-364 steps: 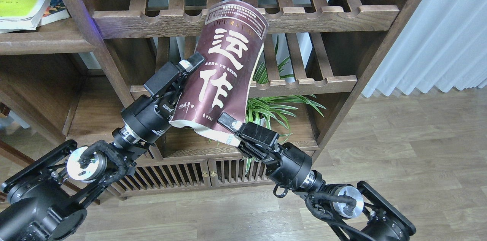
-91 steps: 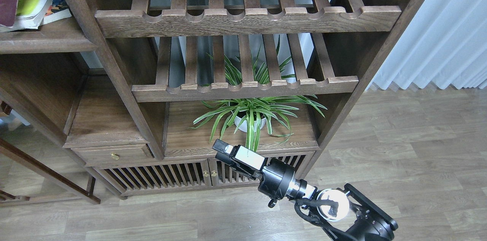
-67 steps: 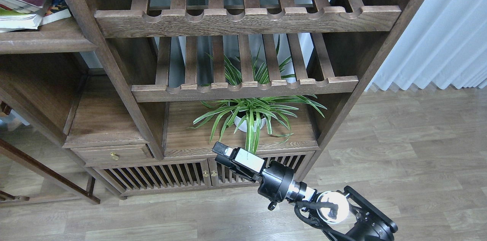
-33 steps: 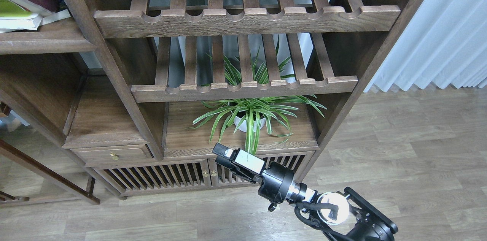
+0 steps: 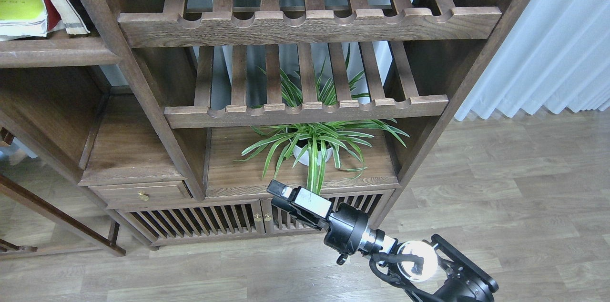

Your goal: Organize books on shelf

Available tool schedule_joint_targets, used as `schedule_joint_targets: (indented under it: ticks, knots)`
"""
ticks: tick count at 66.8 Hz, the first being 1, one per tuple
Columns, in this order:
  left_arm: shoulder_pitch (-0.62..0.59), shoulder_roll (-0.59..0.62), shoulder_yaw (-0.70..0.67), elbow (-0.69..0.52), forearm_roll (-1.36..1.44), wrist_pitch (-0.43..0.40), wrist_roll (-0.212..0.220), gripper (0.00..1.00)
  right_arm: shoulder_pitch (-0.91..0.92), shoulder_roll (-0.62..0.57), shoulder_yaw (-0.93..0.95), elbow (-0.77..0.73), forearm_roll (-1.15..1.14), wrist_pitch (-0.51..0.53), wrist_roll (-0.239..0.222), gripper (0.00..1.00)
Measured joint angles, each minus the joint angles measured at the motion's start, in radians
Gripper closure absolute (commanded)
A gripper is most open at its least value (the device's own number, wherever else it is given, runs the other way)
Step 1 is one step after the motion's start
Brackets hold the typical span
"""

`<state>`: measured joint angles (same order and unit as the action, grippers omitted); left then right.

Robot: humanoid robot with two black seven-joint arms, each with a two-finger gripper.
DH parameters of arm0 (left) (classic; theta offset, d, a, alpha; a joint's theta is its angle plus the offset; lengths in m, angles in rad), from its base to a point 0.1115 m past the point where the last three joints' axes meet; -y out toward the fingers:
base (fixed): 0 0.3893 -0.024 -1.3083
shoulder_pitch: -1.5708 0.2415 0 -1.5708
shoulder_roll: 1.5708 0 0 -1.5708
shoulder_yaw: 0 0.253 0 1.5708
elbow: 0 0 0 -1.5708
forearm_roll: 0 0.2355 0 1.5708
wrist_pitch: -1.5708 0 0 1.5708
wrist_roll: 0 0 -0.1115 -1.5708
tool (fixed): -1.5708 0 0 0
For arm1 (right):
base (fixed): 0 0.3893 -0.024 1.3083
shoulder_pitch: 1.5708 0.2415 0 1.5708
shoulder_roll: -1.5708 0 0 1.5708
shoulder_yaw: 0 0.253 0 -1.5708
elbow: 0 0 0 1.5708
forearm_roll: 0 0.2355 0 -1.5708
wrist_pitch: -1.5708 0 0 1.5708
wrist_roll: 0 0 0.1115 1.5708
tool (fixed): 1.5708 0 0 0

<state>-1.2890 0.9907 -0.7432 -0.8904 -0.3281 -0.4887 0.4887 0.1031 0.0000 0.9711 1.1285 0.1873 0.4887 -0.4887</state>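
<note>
The books show only at the top left corner. The yellow-green book [image 5: 19,4] lies on the shelf [image 5: 52,50], a dark brown board with a straight front edge. Beside it the maroon book [image 5: 51,14] stands tilted, showing its cream page edge and a thin strip of cover. The small green book cannot be made out. My right gripper [image 5: 279,191] hangs low in front of the cabinet doors, empty and far from the books; its fingers cannot be told apart. My left arm is out of view.
Two slatted racks with notched rails [image 5: 305,25] [image 5: 305,110] fill the middle bay. A potted spider plant [image 5: 312,145] stands on the board below them. A small drawer [image 5: 143,193] and slatted cabinet doors [image 5: 200,221] sit lower down. A white curtain [image 5: 548,40] hangs at the right.
The maroon book, earlier held by both grippers in front of the racks, went to the top left shelf and now stands tilted. My right gripper has moved down.
</note>
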Motion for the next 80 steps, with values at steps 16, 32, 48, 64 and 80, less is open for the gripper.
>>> schedule_joint_targets:
  ticks: [16, 32, 48, 64, 80]
  knots:
    - [0.015, 0.177, 0.045, -0.104, 0.001, 0.000, 0.000, 0.01, 0.001, 0.000, -0.002, -0.015, 0.000, 0.000, 0.000, 0.01]
    - [0.016, 0.323, 0.135, -0.162, 0.000, 0.000, 0.000, 0.01, 0.000, 0.000, -0.005, -0.019, -0.001, 0.000, 0.000, 0.01]
    - [0.016, 0.485, 0.331, -0.260, -0.001, 0.000, 0.000, 0.01, -0.002, 0.000, -0.024, -0.020, -0.002, 0.000, 0.000, 0.01]
    - [0.016, 0.537, 0.613, -0.281, -0.001, 0.000, 0.000, 0.01, -0.008, 0.000, -0.017, -0.020, -0.002, 0.000, 0.000, 0.01]
    - [0.024, 0.485, 0.906, -0.280, -0.038, 0.000, -0.058, 0.01, -0.017, 0.000, -0.013, -0.024, 0.001, 0.000, 0.000, 0.01]
